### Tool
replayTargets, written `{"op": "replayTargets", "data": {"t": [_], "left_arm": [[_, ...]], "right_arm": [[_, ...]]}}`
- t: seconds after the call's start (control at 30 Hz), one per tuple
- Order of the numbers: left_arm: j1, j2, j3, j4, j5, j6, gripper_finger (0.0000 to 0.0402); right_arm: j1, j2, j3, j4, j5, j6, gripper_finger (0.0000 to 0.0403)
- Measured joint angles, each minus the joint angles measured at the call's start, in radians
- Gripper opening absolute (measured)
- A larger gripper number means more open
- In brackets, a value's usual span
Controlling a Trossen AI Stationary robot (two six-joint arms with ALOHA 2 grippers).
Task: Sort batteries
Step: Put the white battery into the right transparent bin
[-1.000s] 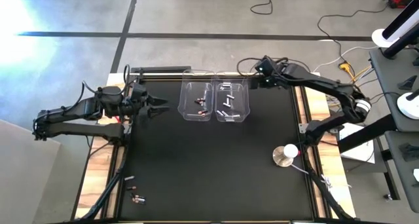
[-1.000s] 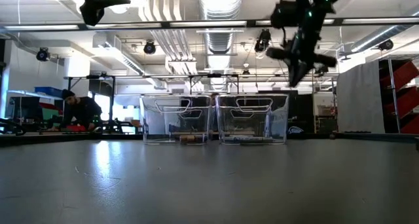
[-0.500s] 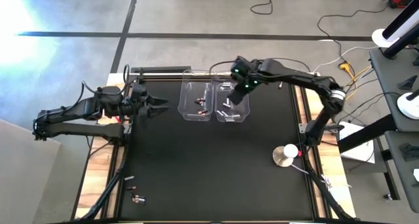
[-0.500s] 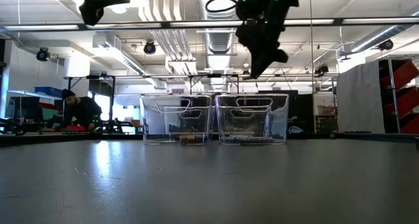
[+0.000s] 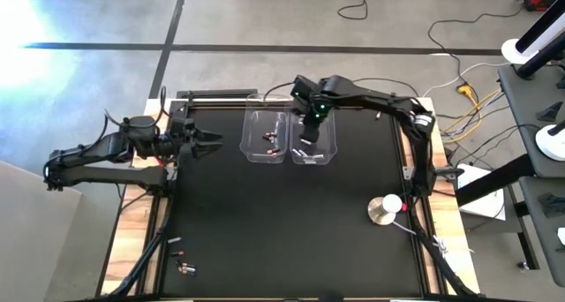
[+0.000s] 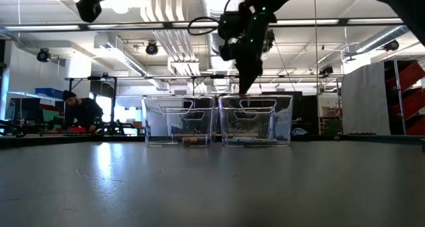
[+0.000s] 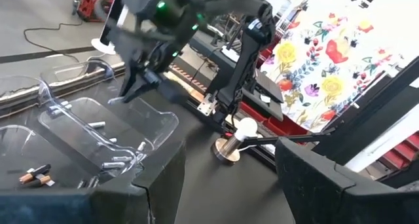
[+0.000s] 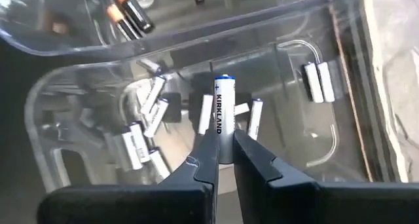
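The right gripper (image 5: 305,128) hangs at the end of its dark arm, stretched across the table's far side, its 2 fingers (image 8: 208,160) closed on a silver-white cylindrical battery (image 8: 224,125). The left gripper (image 5: 212,141) waits at the table's left edge, fingers spread.

A grey concrete floor (image 5: 265,19) crossed by dark lines surrounds the bench (image 5: 265,222). Ceiling ducts (image 6: 166,28) run overhead; a person (image 6: 80,112) works far behind.
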Motion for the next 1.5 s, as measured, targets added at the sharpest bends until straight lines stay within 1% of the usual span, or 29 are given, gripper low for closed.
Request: {"op": "replayTargets", "data": {"t": [0.27,0.4,0.57,0.8,0.93,1.17,1.37,1.5], "left_arm": [[0.0,-0.014,0.0,0.0,-0.001,-0.012,0.0213],[0.0,-0.014,0.0,0.0,-0.001,-0.026,0.0213],[0.0,-0.014,0.0,0.0,-0.001,-0.042,0.0213],[0.0,-0.014,0.0,0.0,-0.002,-0.045,0.0213],[0.0,-0.012,0.0,0.0,-0.002,-0.045,0.0213],[0.0,-0.005,0.0,0.0,-0.002,-0.045,0.0213],[0.0,-0.001,0.0,0.0,-0.003,-0.049,0.0213],[0.0,-0.002,0.0,0.0,-0.002,-0.05,0.0213]], "right_arm": [[0.0,0.142,0.044,-0.058,0.009,-0.145,0.0022],[-0.009,0.199,0.052,-0.07,0.009,-0.144,0.0022],[-0.042,0.249,0.05,-0.065,0.008,-0.092,0.0022],[-0.068,0.273,0.05,-0.051,0.006,-0.09,0.0022],[-0.065,0.274,0.05,-0.045,-0.026,-0.071,0.0022],[-0.065,0.299,0.037,-0.034,-0.029,-0.017,0.0022],[-0.066,0.311,0.03,-0.026,-0.02,-0.011,0.0023],[-0.066,0.311,0.028,-0.018,-0.02,-0.003,0.0042]]}}
